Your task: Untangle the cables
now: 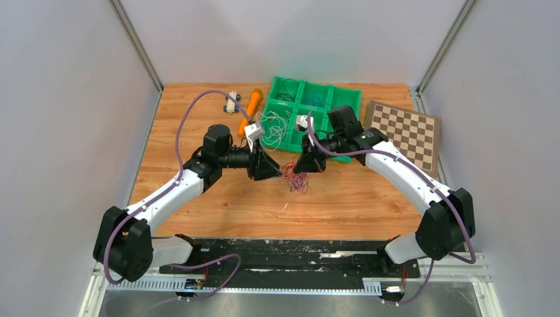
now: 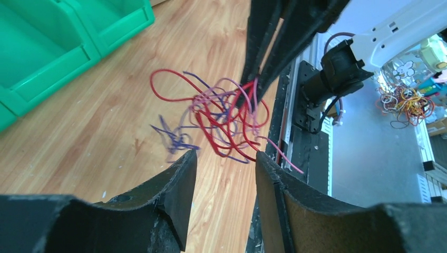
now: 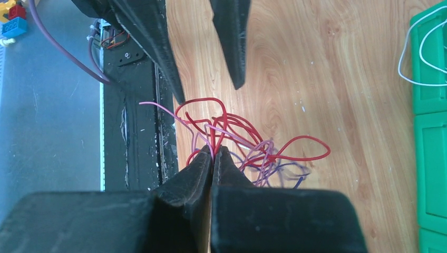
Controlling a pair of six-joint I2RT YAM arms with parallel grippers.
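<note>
One featherweight tangle of cables, pinched from one side

Right gripper is pressed together on a few red and pink strands at the clump's edge. Left gripper is spread, with the tangle just beyond its tips. The wire looks thin, springy and likely slippery, so take a single outer loop, not the knot.

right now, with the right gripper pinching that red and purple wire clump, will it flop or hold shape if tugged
Probably floppy: the wire clump spills in loose loops from the shut right gripper. Likely light too: thin strands hang off one pinch. A tug from the open left gripper may tighten the crossed strands.
</note>
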